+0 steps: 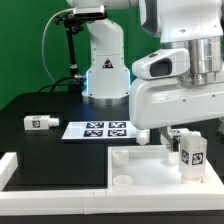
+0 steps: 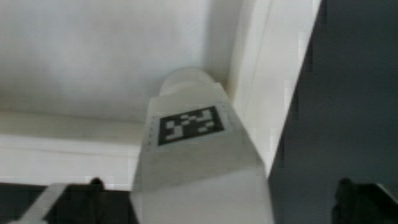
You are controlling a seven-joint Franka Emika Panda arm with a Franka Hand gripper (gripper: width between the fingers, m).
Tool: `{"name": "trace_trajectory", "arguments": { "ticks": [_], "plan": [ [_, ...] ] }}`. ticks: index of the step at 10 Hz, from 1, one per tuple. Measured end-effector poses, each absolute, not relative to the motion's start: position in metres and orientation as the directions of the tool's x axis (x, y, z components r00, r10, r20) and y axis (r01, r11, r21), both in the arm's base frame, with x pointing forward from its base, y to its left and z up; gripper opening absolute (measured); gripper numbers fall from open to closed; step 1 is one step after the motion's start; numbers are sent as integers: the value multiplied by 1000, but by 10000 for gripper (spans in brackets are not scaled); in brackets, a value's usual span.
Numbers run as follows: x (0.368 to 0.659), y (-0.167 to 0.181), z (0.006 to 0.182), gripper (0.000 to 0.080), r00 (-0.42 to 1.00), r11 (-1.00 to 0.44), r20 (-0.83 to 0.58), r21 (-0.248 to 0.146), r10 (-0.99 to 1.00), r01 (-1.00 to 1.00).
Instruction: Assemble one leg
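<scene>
A leg (image 1: 193, 155), a stubby white peg with a black-and-white tag, stands on the near right corner of the large white panel (image 1: 130, 165) in the exterior view. My gripper (image 1: 190, 138) is directly above it. In the wrist view the leg (image 2: 191, 125) runs up between my fingers toward the panel's raised corner (image 2: 89, 60). One finger (image 2: 86, 200) lies close beside the leg. The other finger (image 2: 365, 200) stands apart from it with dark table showing between. The gripper (image 2: 226, 188) is open around the leg.
A second leg (image 1: 40, 122) lies on the black table at the exterior view's left. The marker board (image 1: 97, 129) lies flat in front of the robot base (image 1: 103, 70). Another tagged white part (image 1: 178, 134) shows just behind my gripper.
</scene>
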State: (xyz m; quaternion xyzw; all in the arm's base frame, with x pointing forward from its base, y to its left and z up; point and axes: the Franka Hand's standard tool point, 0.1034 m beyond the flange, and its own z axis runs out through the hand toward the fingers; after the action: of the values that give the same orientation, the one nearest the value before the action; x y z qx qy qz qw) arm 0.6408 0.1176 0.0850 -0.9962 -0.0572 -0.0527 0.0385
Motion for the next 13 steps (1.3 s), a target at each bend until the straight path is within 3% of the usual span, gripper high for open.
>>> {"name": "trace_trajectory", "arguments": {
  "ticks": [1, 2, 3, 6, 9, 10, 12, 13],
  "plan": [
    [641, 118, 85, 561, 993, -995, 105, -79, 58, 67],
    [641, 118, 85, 349, 995, -996, 98, -88, -30, -21],
    [642, 114, 85, 295, 991, -992, 94, -91, -94, -86],
    [643, 107, 84, 292, 878, -875, 48, -127, -476, -467],
    [642, 101, 82, 291, 525, -509, -74, -159, -848, -846],
    [642, 101, 82, 291, 446, -429, -96, -155, -890, -890],
    [642, 100, 82, 291, 448, -431, -95, -155, -889, -889],
    [642, 100, 82, 395, 448, -431, -94, -156, -889, -889]
  ]
}}
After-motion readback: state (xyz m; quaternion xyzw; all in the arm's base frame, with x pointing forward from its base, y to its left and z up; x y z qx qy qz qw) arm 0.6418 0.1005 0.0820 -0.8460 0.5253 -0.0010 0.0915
